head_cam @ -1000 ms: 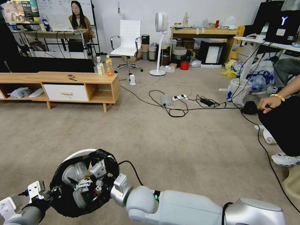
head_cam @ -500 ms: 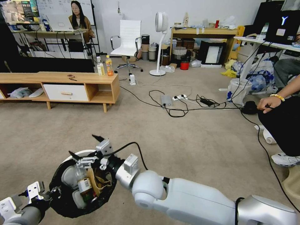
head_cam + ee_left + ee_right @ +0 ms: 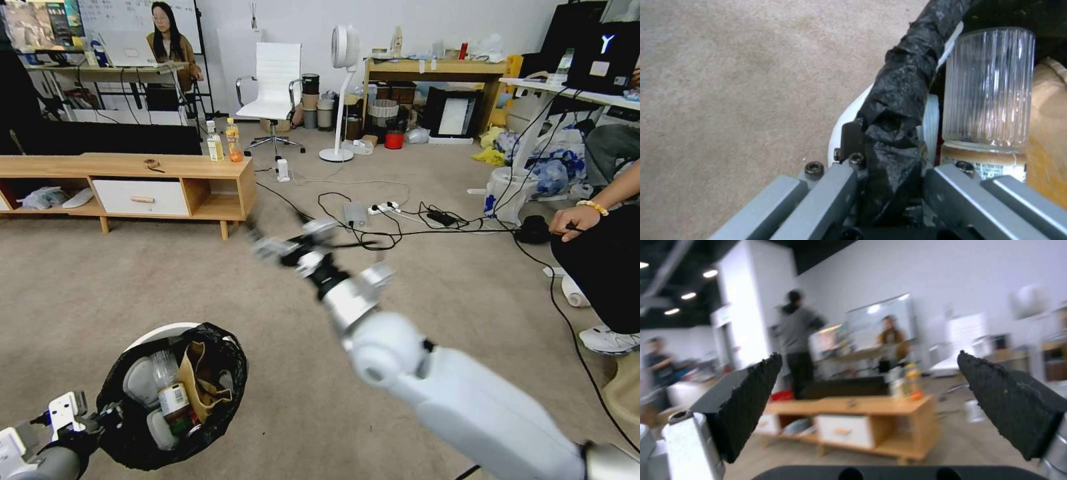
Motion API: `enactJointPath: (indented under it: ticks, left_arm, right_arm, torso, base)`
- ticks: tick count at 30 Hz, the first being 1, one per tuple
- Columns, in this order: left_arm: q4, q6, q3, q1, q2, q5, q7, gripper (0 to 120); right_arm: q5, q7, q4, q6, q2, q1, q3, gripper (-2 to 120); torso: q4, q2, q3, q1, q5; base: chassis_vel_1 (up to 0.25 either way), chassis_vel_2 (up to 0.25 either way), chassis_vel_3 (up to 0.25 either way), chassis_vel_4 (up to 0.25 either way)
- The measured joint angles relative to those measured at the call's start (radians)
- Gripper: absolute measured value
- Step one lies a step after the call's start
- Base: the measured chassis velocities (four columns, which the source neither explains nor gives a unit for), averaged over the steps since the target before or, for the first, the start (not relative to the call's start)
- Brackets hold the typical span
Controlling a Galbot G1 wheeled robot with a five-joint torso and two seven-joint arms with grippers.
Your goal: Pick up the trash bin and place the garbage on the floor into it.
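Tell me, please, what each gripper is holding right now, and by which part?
The left gripper holds the bin by its bag-covered rim, one finger either side. The right gripper is open and holds nothing.

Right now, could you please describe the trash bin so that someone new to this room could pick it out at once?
Start from the long wooden cabinet on the carpet and look nearer the robot: the left gripper is clamped on the rim of the trash bin. It is small, round and white with a crinkly black liner, holding a clear bottle and brown cardboard, unlike the white blue-printed bag farther right.
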Motion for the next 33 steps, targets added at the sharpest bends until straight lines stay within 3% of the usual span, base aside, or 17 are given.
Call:
enactJointPath:
  ticks: [1, 5, 7, 9, 10, 14, 25, 33]
  left_arm:
    - [-0.006, 0.000, -0.003, 0.002, -0.010, 0.011, 0.003, 1]
    - [-0.013, 0.000, -0.005, 0.003, -0.021, 0.028, 0.008, 1]
    - [-0.026, 0.000, -0.005, 0.005, -0.045, 0.049, 0.015, 1]
    - [-0.030, 0.000, -0.004, 0.005, -0.052, 0.063, 0.019, 1]
    - [-0.038, 0.000, -0.001, 0.007, -0.062, 0.082, 0.024, 1]
    - [-0.051, 0.000, 0.001, 0.008, -0.074, 0.105, 0.035, 1]
    - [-0.070, 0.000, -0.002, 0.020, -0.084, 0.130, 0.056, 1]
    - [-0.072, 0.000, 0.033, 0.011, -0.093, 0.151, 0.073, 1]
  right_arm:
    - [-0.007, 0.016, 0.021, -0.020, -0.015, -0.029, 0.081, 100]
    - [-0.017, 0.049, 0.051, -0.060, -0.032, -0.065, 0.170, 100]
    - [-0.045, 0.099, 0.116, -0.121, -0.053, -0.153, 0.293, 100]
    - [-0.068, 0.108, 0.136, -0.132, -0.060, -0.193, 0.325, 100]
    - [-0.123, 0.119, 0.168, -0.149, -0.068, -0.279, 0.371, 100]
    - [-0.219, 0.124, 0.201, -0.152, -0.074, -0.419, 0.437, 100]
    - [-0.362, 0.118, 0.249, -0.150, -0.060, -0.638, 0.605, 100]
    - [-0.467, 0.097, 0.294, -0.121, -0.027, -0.862, 0.715, 100]
  torso:
    - [0.0003, 0.000, 0.000, 0.000, 0.0000]
    - [-0.0001, 0.000, 0.000, 0.000, -0.0002]
    - [-0.0001, 0.000, 0.000, 0.000, -0.0001]
    - [-0.0002, 0.000, 0.000, 0.000, -0.0004]
    - [-0.0002, 0.000, 0.000, 0.000, 0.0001]
    - [-0.0004, 0.000, 0.000, 0.000, 0.0000]
    - [-0.0002, 0.000, 0.000, 0.000, -0.0002]
    - [-0.0001, 0.000, 0.000, 0.000, -0.0002]
  base:
    - [0.000, 0.000, 0.000, 0.000]
    - [0.000, 0.000, 0.000, 0.000]
    - [0.000, 0.000, 0.000, 0.000]
    - [0.000, 0.000, 0.000, 0.000]
    - [0.000, 0.000, 0.000, 0.000]
    - [0.000, 0.000, 0.000, 0.000]
    - [0.000, 0.000, 0.000, 0.000]
    - [0.000, 0.000, 0.000, 0.000]
